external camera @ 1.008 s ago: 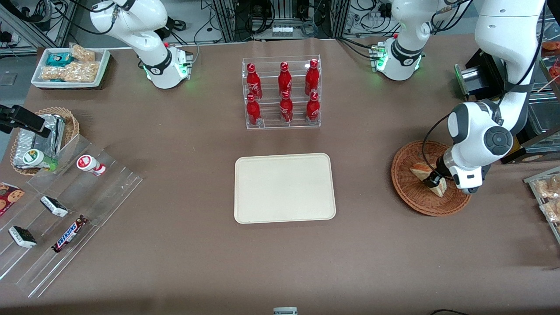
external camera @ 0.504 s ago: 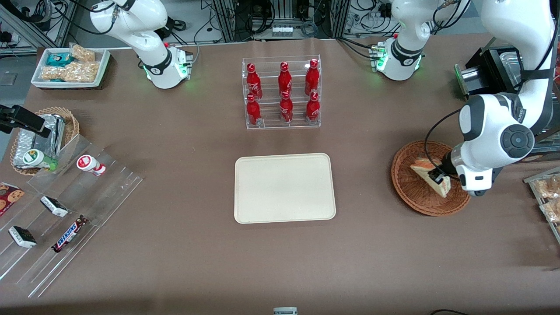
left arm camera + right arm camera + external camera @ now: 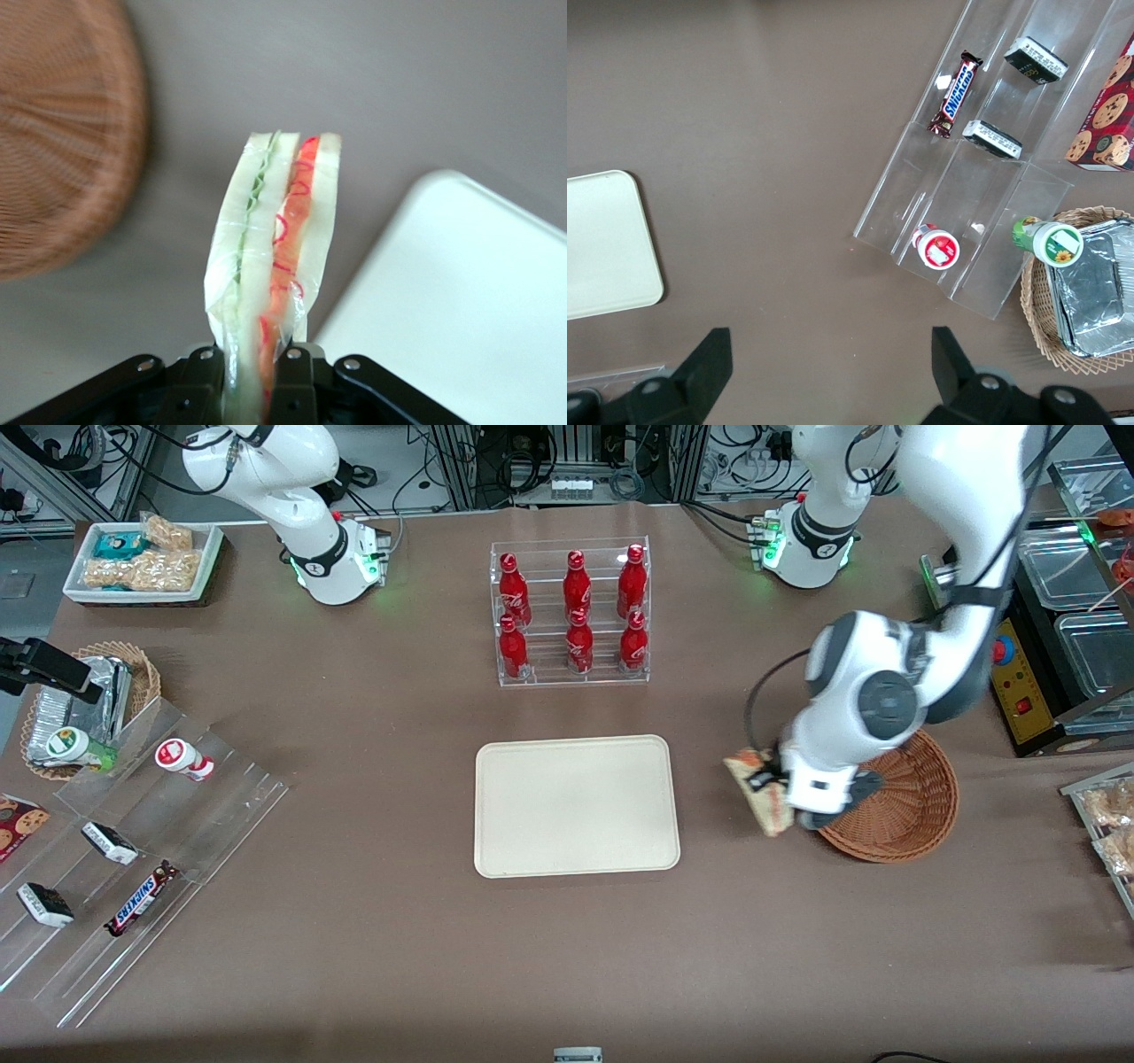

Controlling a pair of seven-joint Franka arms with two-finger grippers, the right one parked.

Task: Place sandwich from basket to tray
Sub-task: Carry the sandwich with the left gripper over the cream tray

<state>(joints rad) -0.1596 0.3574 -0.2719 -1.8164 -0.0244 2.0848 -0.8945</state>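
- We are holding the sandwich (image 3: 758,790) in our claw (image 3: 767,784), fingers clamped on it, right of frame centre.
- It is hanging above the surface (image 3: 354,957), between the tray (image 3: 576,806) and the basket (image 3: 912,806).

I have the left arm (image 3: 930,593) reaching down from the table's 1 o'clock corner, elbow bent, wrist (image 3: 864,704) turned toward 9 o'clock. My gripper (image 3: 769,790) hangs above the table surface between basket and tray, fingers (image 3: 205,376) clamped on the sandwich (image 3: 275,239), which projects edge-up from the jaws.
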